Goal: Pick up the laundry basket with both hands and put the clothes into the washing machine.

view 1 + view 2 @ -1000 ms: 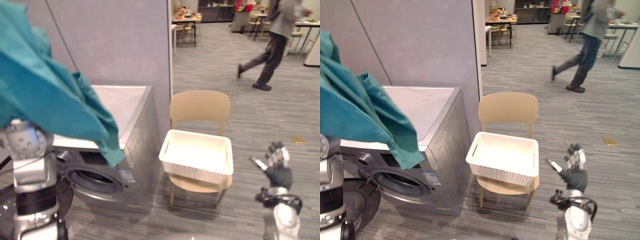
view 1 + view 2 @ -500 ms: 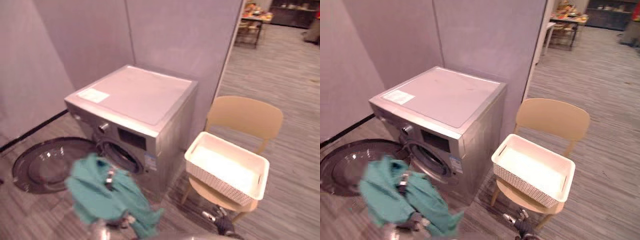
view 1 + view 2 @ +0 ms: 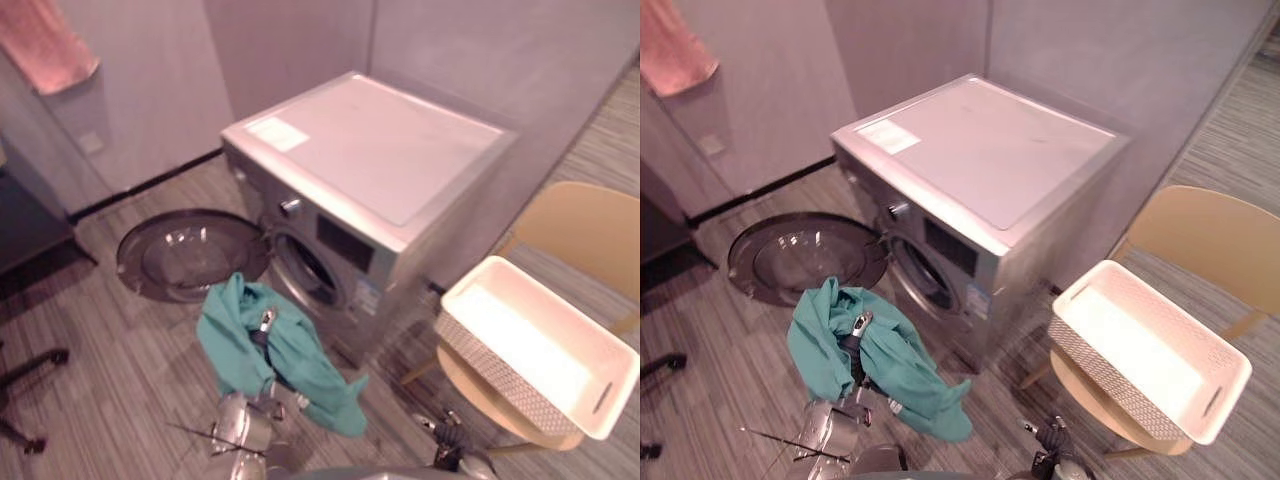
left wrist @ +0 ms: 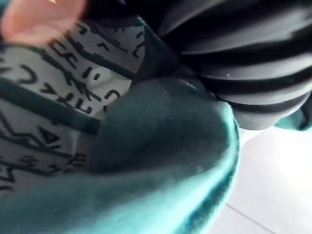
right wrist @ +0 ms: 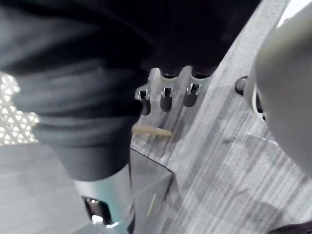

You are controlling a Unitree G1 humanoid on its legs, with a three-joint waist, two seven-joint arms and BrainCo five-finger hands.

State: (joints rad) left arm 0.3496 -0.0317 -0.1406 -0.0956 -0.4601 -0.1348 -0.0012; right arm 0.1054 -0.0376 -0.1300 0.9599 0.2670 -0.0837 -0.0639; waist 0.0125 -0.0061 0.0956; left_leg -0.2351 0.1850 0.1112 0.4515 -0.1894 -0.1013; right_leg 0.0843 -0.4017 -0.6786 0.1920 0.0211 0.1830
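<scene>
A teal garment hangs over my left hand, low in front of the washing machine. One finger pokes up through the cloth, and the left wrist view shows the teal garment bunched right against the hand's cover. The machine's round door is swung wide open, and its drum opening is just beyond the garment. The white laundry basket sits empty on a tan chair right of the machine. My right hand is low by the chair, its fingers straight and holding nothing.
Grey walls stand behind and to the left of the machine. A pink towel hangs at the upper left. A dark cabinet and the black foot of a rolling chair are at the left edge. The floor is grey planks.
The camera has swung down and left onto the machine's front. My left hand has come down from head height with the garment to just before the drum opening. My right hand has dropped lower.
</scene>
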